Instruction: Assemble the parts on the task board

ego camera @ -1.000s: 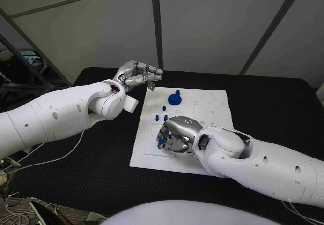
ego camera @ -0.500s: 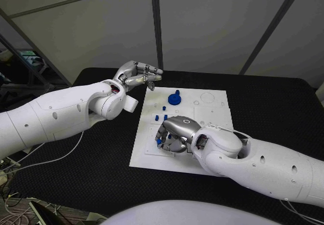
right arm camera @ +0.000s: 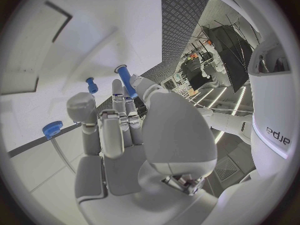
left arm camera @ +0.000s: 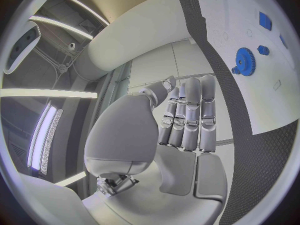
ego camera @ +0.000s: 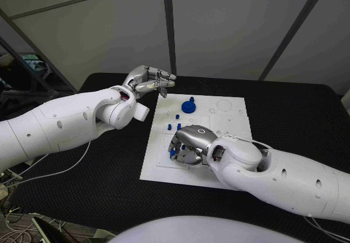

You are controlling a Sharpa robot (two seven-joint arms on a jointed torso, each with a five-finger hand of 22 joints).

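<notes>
Seen from the head cam: white rectangular task board (ego camera: 162, 152) lying mid-table on black textured table top (ego camera: 306, 116); right silver hand (ego camera: 188, 147) bent down over board's centre, palm-down, fingers curled toward the plate; small blue peg-shaped part (ego camera: 172, 151) at its fingertips, on the side toward the left arm. In right wrist view, long blue cylindrical peg (right arm camera: 127, 81) pinched between thumb and a finger, tilted, tip close over white surface; second short blue peg (right arm camera: 92, 85) standing in the board just beside it; blue toothed disc part (right arm camera: 52, 129) near, by an outer finger, apart from the hand.

Blue round gear part w/ upright knob (ego camera: 189, 106) resting on board's far end, well apart from the right hand; pair of small blue pegs (ego camera: 175, 126) standing betw. gear and hand; another small blue peg (ego camera: 176, 117) just beyond them.

Left silver hand (ego camera: 149, 81) raised beyond board's far left corner, above table edge, fingers held out together, nothing in them; same in left wrist view: left hand (left arm camera: 184, 125) w/ fingers extended side by side away from palm, grasping nothing; blue gear (left arm camera: 244, 61), small blue piece (left arm camera: 263, 50) and blue square piece (left arm camera: 265, 21) visible on board past fingertips, well apart from them.
</notes>
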